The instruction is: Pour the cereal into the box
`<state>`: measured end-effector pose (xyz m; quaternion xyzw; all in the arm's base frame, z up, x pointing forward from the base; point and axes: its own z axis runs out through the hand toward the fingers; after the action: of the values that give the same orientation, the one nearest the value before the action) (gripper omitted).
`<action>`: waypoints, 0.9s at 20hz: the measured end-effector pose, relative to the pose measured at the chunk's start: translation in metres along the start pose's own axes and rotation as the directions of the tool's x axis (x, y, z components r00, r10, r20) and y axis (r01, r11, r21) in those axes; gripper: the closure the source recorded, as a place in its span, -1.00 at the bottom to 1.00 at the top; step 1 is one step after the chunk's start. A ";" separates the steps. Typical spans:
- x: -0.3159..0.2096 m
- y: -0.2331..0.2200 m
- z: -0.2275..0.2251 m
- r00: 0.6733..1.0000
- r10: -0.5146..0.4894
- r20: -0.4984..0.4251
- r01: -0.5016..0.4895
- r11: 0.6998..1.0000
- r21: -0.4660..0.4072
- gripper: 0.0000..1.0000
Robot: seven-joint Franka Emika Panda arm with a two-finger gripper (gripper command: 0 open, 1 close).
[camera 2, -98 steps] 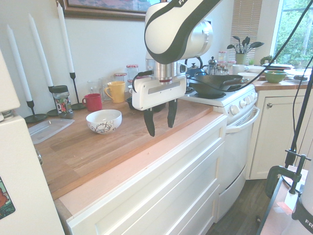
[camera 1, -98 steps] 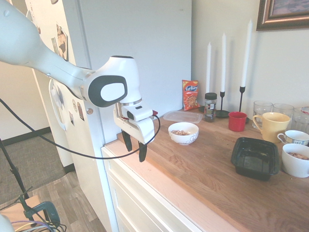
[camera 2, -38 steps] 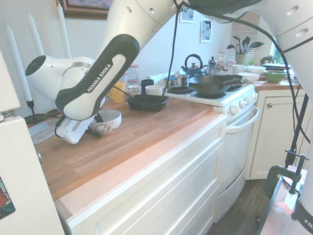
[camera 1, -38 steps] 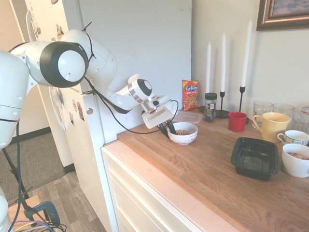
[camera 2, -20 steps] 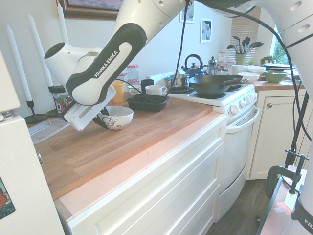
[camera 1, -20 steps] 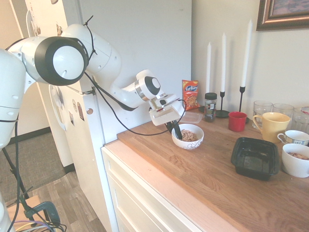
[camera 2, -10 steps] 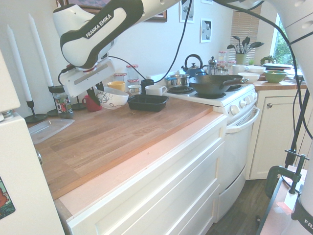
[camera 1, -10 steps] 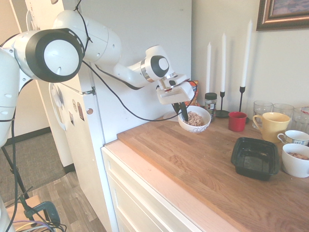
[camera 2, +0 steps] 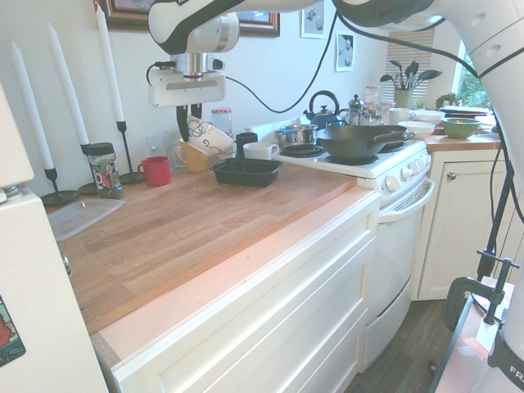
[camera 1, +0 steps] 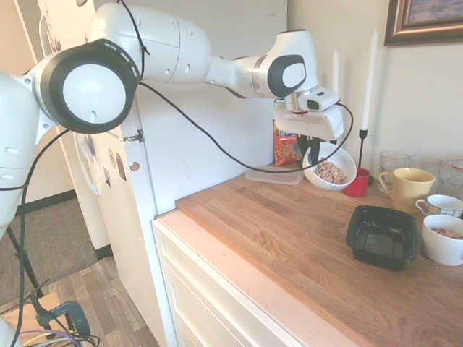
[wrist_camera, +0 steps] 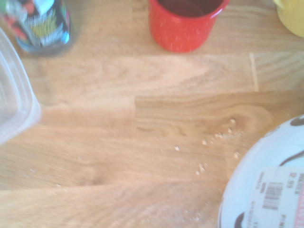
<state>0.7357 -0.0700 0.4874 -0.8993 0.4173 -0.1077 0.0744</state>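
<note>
You had the white patterned bowl (camera 1: 331,165) of small tan ring-shaped cereal (camera 1: 331,172) already lifted clear of the butcher-block wooden counter (camera 1: 289,231), pinched by its rim in the shut two-finger gripper (camera 1: 312,153) and tilted a little, high above the counter's back edge. No pour had begun: the shallow square black plastic tray (camera 1: 383,235) sat empty near the counter's right end, well apart from the bowl, so the carry across and the tipping were all left to do, by my reading.

Going from the left along the back edge, you had the flat clear plastic container (camera 1: 273,174) lying by the refrigerator side, with the orange-red snack bag (camera 1: 285,147) standing behind it. In the second exterior view the dark-lidded jar (camera 2: 102,170) and the tall white candles (camera 2: 111,69) in black holders stood there too. Next came the red mug (camera 1: 356,181), sitting just below the raised bowl, then the yellow mug (camera 1: 406,188), the clear glasses (camera 1: 393,160) behind it, and a white cup (camera 1: 440,206). A white mug (camera 1: 443,239) rested just beside the tray at the far right.

The mugs lay under your likely path, so keeping height mattered. A few crumbs (wrist_camera: 203,167) dotted the wood in the wrist view.
</note>
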 end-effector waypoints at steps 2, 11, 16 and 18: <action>0.020 0.008 0.003 0.998 0.018 0.058 -0.021 0.998 0.057 1.00; 0.094 0.062 0.021 0.977 0.095 0.190 -0.131 0.974 0.187 1.00; 0.119 0.097 0.033 0.942 0.114 0.316 -0.207 0.938 0.277 1.00; 0.129 0.112 0.040 0.929 0.123 0.350 -0.237 0.923 0.303 1.00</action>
<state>0.7443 -0.2387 0.4402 -0.8354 0.4562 -0.0216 0.3058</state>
